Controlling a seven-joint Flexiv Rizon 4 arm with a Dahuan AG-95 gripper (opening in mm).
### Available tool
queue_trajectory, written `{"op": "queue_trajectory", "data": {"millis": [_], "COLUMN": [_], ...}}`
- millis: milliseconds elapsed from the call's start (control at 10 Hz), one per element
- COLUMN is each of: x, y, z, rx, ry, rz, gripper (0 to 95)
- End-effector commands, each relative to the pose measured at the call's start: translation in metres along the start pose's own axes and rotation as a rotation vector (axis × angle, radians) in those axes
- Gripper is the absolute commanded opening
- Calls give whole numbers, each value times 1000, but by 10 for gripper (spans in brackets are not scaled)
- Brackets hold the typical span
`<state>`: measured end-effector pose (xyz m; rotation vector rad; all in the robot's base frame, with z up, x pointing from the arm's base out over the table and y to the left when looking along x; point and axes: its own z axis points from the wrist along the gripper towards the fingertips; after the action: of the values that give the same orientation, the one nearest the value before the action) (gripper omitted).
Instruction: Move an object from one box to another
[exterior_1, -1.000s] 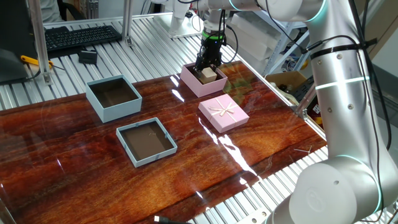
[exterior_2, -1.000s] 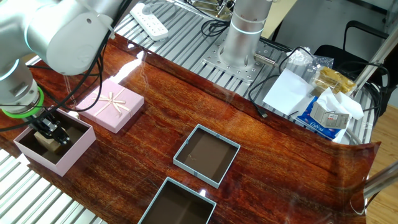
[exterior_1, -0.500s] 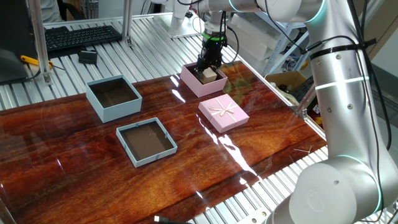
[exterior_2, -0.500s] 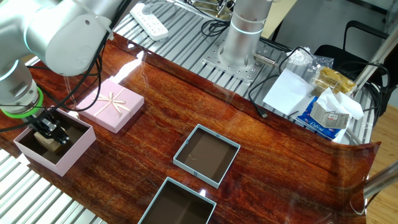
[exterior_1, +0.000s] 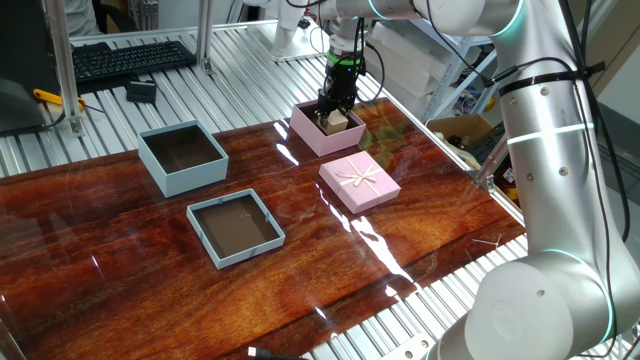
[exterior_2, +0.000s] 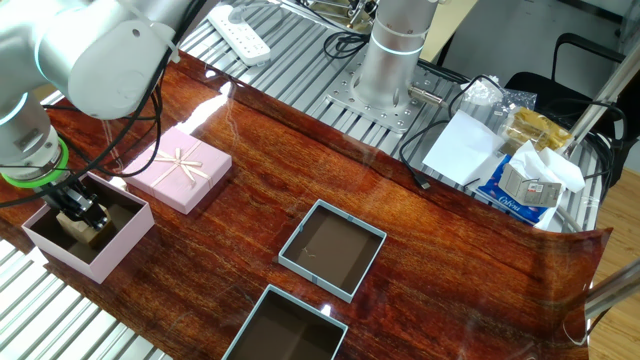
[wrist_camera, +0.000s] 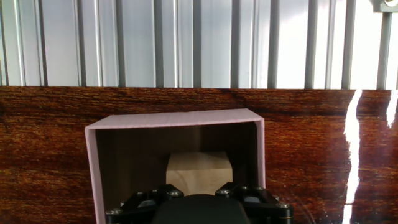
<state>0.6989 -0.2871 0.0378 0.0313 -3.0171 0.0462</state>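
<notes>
The small tan wooden cube (exterior_1: 341, 120) sits inside the tall-walled pink box (exterior_1: 310, 133) at the far right of the table. It also shows in the other fixed view (exterior_2: 84, 229) and the hand view (wrist_camera: 198, 167). My gripper (exterior_1: 332, 108) reaches down into the pink box (exterior_2: 112, 241), with its jaws down at the cube's two sides, closed to its width. The cube is low in the box, between the finger bases in the hand view. The tall blue-grey box (exterior_1: 182, 157) stands empty at the far left.
A flat pink lid with a ribbon bow (exterior_1: 359, 182) lies just in front of the pink box. A shallower blue-grey tray (exterior_1: 235, 229) lies near the table's middle (exterior_2: 331, 249). A keyboard (exterior_1: 130, 57) lies behind the table. Bags and paper (exterior_2: 510, 160) sit off the table's corner.
The gripper shifted slightly over the cube inside the pink box a second ago, and has held still since. The cube and the boxes have not moved.
</notes>
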Motion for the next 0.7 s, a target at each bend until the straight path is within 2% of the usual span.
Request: {"op": "queue_trajectory", "data": {"millis": [100, 200, 400, 700], "x": [0, 0, 0, 2], "y": [0, 0, 0, 5], "z": [0, 0, 0, -6], "rx": [-27, -32, -74, -82], "ry": [-6, -5, -5, -2], "rz": [-3, -3, 4, 4], "gripper": [0, 0, 0, 0]}}
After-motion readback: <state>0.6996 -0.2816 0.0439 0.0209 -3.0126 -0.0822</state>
